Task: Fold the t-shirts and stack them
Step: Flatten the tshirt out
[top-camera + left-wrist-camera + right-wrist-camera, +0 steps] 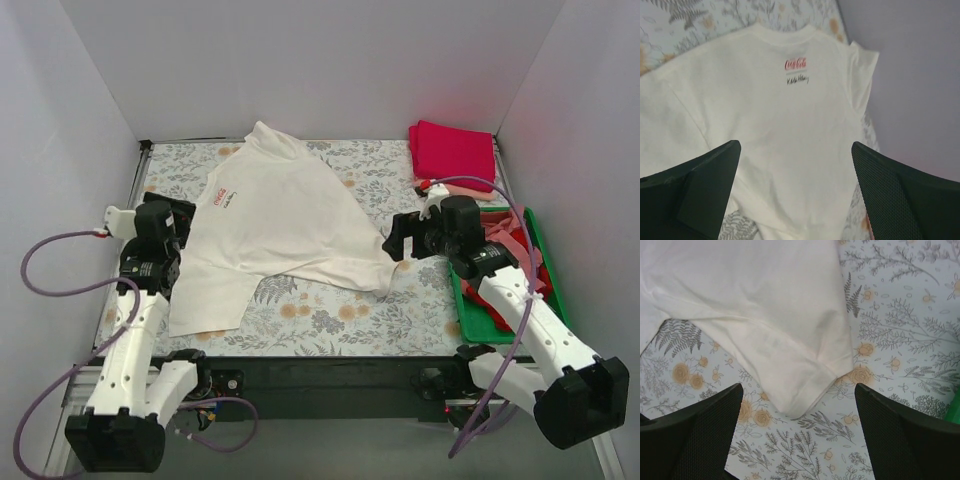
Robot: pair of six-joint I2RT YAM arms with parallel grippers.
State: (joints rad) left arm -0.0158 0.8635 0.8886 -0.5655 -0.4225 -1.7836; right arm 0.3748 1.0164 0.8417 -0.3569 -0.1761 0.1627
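- Both sets are open and hold nothing. My left jaws hang spread above the body of the cream-white t-shirt (280, 215), and my right jaws are spread above its bottom hem.
- The shirt lies loose and askew on the counter (330, 315), reaching from one set of jaws to the other. Nothing is folded yet. Its red logo (796, 64) faces up, well ahead of my left jaws.
- I judge the step in hand to be the first fold, which means taking the hem and bringing it over the body.
- The hem corner sits almost exactly between my right jaws, just ahead of them. I should come straight down with one jaw on each side of the doubled hem. I must close on the cloth alone and not pinch the floral tablecloth (900, 330) under it.
- Under my left jaws there is only flat panel, with nothing to bite on. The shirt's edge shows just behind them, so I should back up to that edge rather than stab mid-panel.
- This cloth looks limp and will sag and drag. I should lift both sides together, stay low, and lay the fold down rather than drop it.
- The folded red t-shirts (452, 150) sit far beyond my right jaws. The pink shirts (515, 240) lie in the green tray (468, 305) behind those jaws, beside my arm, and my swing should stay away from both.
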